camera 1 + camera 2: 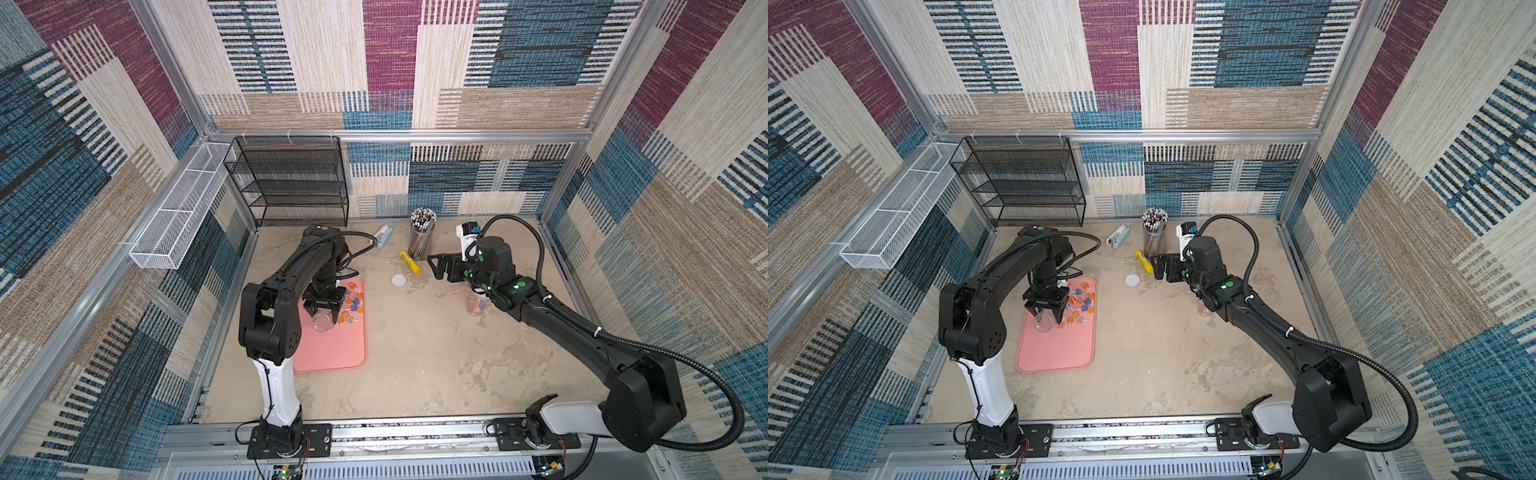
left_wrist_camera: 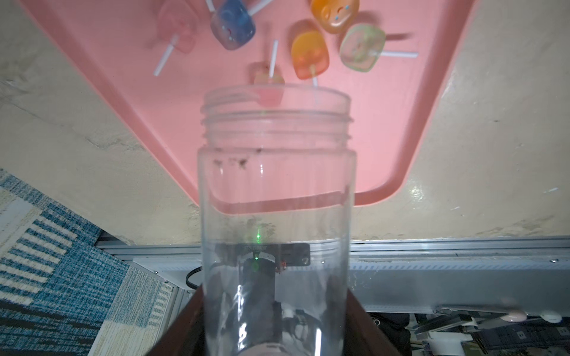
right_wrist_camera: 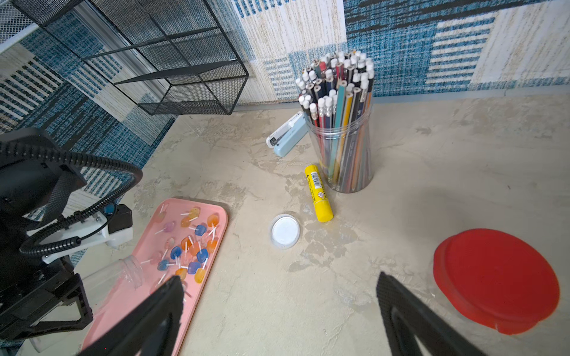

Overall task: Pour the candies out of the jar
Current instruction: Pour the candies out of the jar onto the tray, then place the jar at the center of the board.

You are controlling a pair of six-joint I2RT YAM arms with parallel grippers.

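The lollipop candies [image 3: 191, 249] lie scattered on the pink tray [image 1: 332, 357]. The clear jar [image 2: 276, 185], tipped over them, looks empty. The left gripper [image 1: 322, 315] clamps it, and the right gripper [image 3: 277, 277] hangs wide open, holding nothing. Pouring seems done; next, right the jar.

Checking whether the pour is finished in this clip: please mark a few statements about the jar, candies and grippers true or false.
1. The left gripper holds the clear jar tipped over the pink tray. True.
2. The candies are all inside the jar. False: they lie on the tray, and the jar looks empty.
3. The right gripper is shut on the white lid. False: it is open, and the lid lies alone on the table.
4. The yellow glue stick lies beside the pencil cup. True.
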